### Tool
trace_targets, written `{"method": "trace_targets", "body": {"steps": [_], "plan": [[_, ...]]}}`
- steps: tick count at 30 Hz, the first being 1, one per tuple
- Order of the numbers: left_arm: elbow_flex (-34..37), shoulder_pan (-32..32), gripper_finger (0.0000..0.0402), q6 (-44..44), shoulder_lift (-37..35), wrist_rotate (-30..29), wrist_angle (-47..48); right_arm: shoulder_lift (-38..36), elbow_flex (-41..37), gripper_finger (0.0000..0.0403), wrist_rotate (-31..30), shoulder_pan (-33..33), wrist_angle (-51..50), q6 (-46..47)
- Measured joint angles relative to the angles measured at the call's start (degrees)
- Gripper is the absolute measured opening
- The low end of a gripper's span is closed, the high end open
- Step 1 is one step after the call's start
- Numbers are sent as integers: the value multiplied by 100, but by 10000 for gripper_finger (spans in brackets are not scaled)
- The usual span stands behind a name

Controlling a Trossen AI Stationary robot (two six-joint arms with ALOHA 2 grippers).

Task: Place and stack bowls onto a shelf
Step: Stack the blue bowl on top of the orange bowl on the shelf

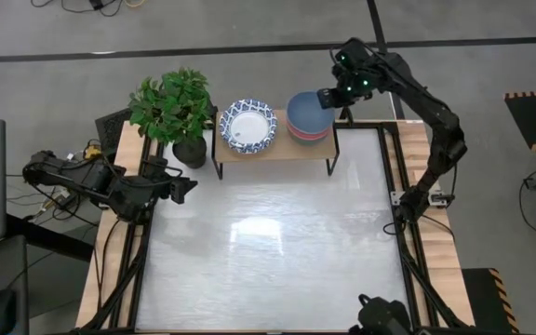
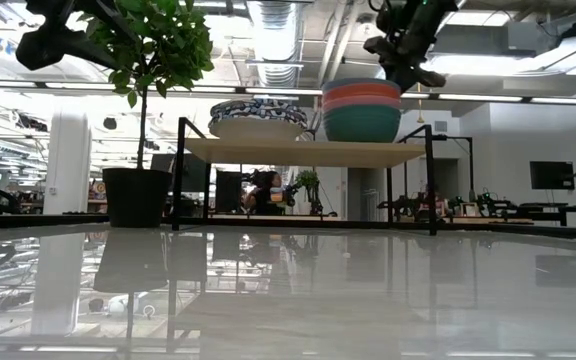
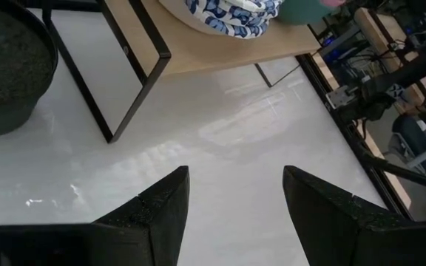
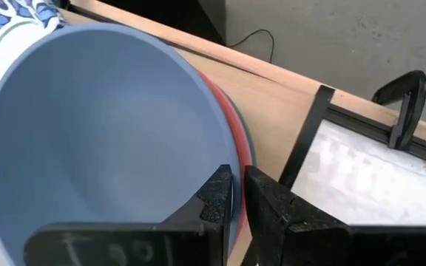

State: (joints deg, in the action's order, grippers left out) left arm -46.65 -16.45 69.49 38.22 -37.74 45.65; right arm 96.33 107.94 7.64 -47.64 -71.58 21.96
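Right tool is clamped on the rim of the grey-blue bowl, which sits nested atop the stack at the shelf's right end; release means parting and backing off. Patterned bowls sit at the shelf's left end. Left tool, fingers apart, waits beside the shelf. No legible writing.

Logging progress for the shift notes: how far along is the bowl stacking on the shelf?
Nearly done. The patterned bowls sit stacked on the shelf, and the blue-lined bowl is nested on the pink and green one beside them. In hand: the right tool pinches that top bowl's rim. Left: letting go. The left tool waits open over the table.
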Motion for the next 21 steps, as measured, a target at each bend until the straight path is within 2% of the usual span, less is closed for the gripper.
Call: {"method": "trace_targets", "body": {"steps": [15,21], "plan": [[0,0,203,-96,0,-20,0,0,0,64,-20,-19,-12,-716],[0,-2,203,-86,0,-56,-2,0,0,64,-22,-4,12,-741]]}}
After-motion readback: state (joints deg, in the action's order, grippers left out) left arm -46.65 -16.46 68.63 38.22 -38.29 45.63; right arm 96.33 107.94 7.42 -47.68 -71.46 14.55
